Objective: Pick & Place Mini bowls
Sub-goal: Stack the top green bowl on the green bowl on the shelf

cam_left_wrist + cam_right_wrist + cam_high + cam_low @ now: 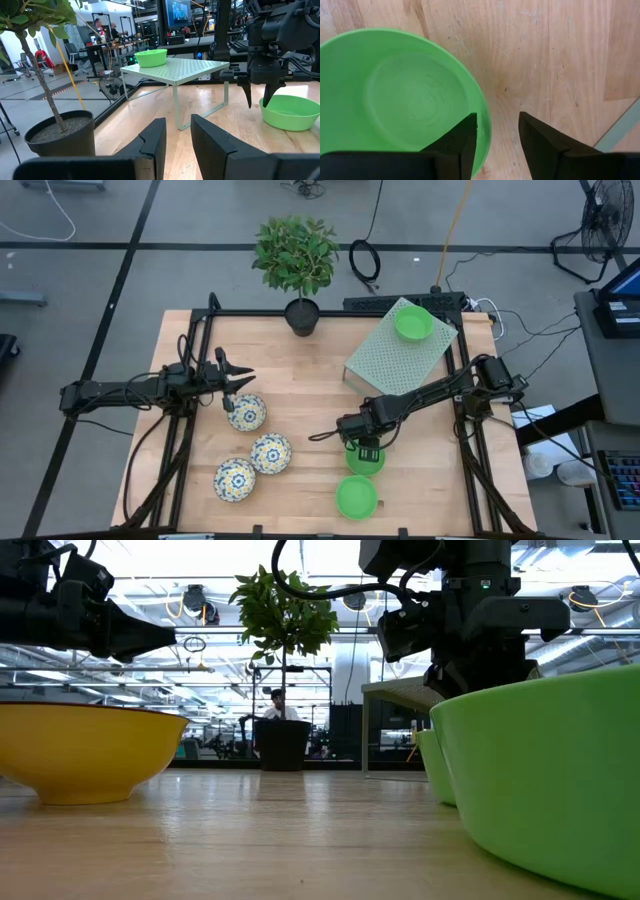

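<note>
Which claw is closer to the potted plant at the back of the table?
The left. The left claw hangs just in front of the potted plant, above a patterned bowl. The right claw is farther off, over a green bowl.

We counted three green bowls [413,323] [365,459] [356,497], three patterned white bowls [246,412] [271,452] [235,479], one potted plant [297,262] and one green rack [385,360].

Green bowls [359,459]: plain bright green, three. Patterned bowls [246,412]: white, blue-and-yellow floral inside, three; yellow outside in low view. Rack [385,358]: pale green, dotted perforation. Worktop [290,380]: light wood grain. Pot [302,317]: black; plant leaves green. Arms, hands: black. Frame: black.
</note>
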Action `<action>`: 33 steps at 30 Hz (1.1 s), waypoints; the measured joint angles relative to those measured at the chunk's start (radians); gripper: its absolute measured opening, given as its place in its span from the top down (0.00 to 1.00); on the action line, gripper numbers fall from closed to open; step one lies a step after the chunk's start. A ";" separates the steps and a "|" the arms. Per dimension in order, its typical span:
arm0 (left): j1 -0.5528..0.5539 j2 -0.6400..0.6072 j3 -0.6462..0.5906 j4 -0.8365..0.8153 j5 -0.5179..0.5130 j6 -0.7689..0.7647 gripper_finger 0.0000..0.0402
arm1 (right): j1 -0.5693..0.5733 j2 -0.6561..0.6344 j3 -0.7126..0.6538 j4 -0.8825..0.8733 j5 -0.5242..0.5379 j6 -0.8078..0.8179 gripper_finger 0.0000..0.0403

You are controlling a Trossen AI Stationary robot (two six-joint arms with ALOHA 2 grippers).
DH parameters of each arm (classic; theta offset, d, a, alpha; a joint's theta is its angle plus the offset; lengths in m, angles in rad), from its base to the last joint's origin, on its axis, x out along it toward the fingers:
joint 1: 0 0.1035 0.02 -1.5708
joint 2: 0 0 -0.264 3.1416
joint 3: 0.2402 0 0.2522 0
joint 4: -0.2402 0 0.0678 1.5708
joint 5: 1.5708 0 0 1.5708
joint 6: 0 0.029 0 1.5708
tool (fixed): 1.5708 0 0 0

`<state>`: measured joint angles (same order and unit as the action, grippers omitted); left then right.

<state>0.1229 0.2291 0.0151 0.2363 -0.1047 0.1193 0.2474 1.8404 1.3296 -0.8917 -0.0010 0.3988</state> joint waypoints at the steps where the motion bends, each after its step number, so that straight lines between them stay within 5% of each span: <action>1: 0.000 0.000 0.000 0.000 0.000 0.000 0.77 | 0.000 0.000 0.000 0.000 0.000 0.000 0.67; 33: 0.000 0.000 0.000 0.000 0.000 0.000 0.77 | 0.000 0.000 0.000 0.000 0.000 -0.022 0.91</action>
<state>0.1230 0.2287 0.0151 0.2363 -0.1047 0.1192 0.2474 1.8404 1.3296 -0.8921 -0.0013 0.3769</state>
